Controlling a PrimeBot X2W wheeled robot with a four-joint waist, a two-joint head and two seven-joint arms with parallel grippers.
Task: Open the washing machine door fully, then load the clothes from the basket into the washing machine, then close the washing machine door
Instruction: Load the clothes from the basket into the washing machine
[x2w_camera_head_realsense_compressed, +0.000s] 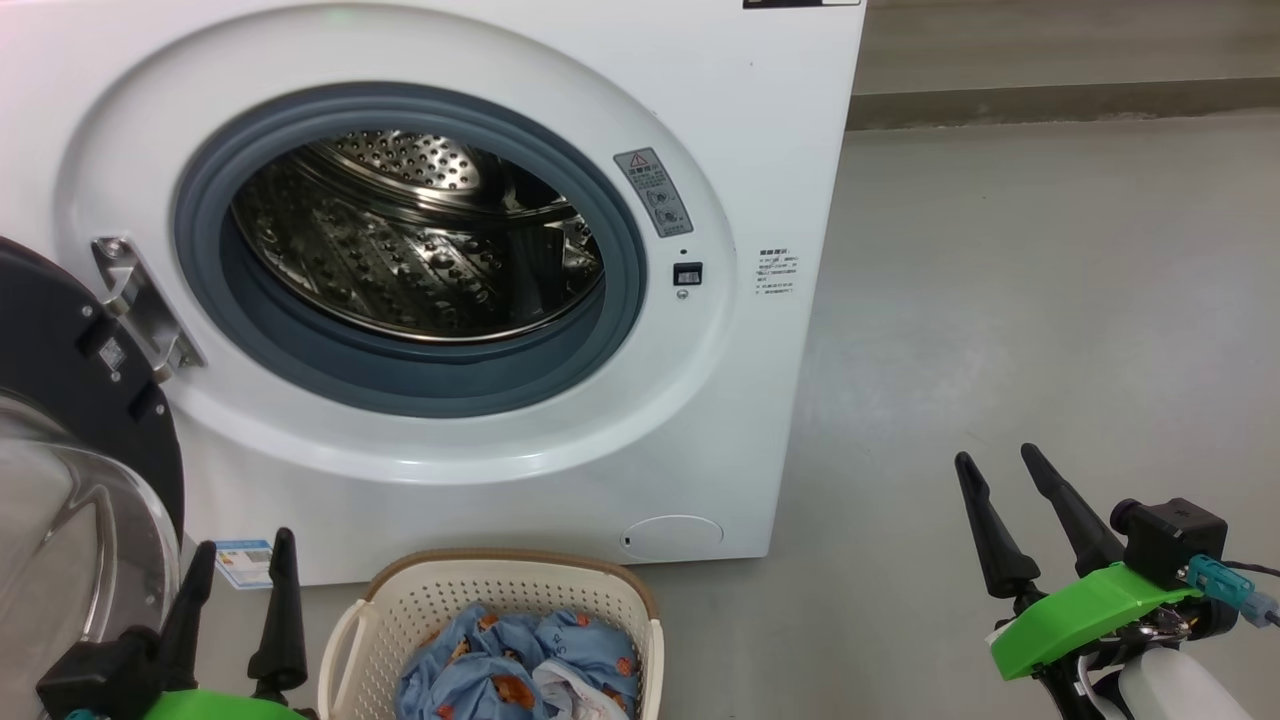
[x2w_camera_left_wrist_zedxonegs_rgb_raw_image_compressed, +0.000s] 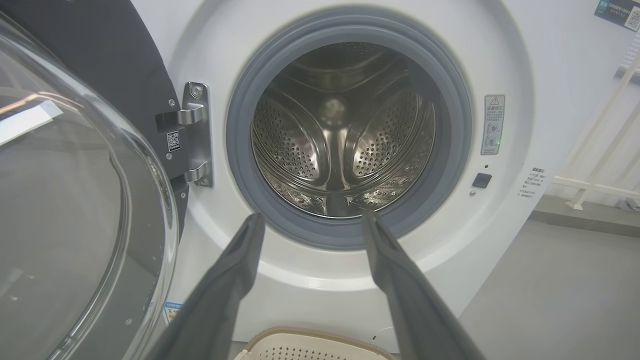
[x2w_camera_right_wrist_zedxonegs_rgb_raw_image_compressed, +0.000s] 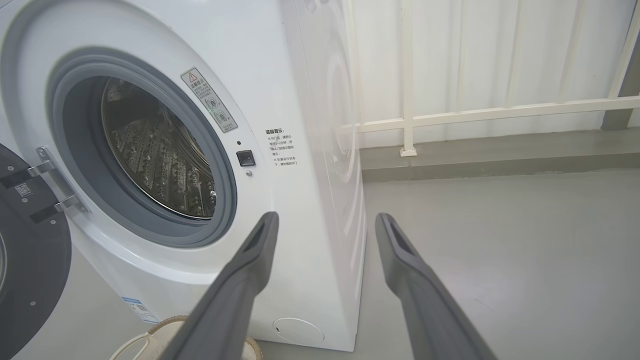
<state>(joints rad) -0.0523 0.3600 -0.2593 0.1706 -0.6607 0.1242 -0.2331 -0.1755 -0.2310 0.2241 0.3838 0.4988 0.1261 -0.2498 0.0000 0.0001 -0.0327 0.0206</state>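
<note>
Big white boxy front-loading washing machine (x2w_camera_head_realsense_compressed: 780, 120) at 12 o'clock, perforated steel drum (x2w_camera_head_realsense_compressed: 420, 240) exposed inside grey rubber gasket (x2w_camera_head_realsense_compressed: 610, 330). Large round glossy black door (x2w_camera_head_realsense_compressed: 60, 340) with clear glass bowl swung out at 9 o'clock, close beside left pincer (x2w_camera_head_realsense_compressed: 246, 540). Cream-white perforated plastic basket (x2w_camera_head_realsense_compressed: 430, 600) with brown rim at 6 o'clock on grey floor (x2w_camera_head_realsense_compressed: 1000, 300), just before machine front, holding light-blue bear-print clothes (x2w_camera_head_realsense_compressed: 500, 670). Right pincer (x2w_camera_head_realsense_compressed: 997, 452) at 4 o'clock, well apart from basket. Both pincers spread wide, gripping nothing. White railing (x2w_camera_right_wrist_zedxonegs_rgb_raw_image_compressed: 407, 75) beyond machine's right flank.
</note>
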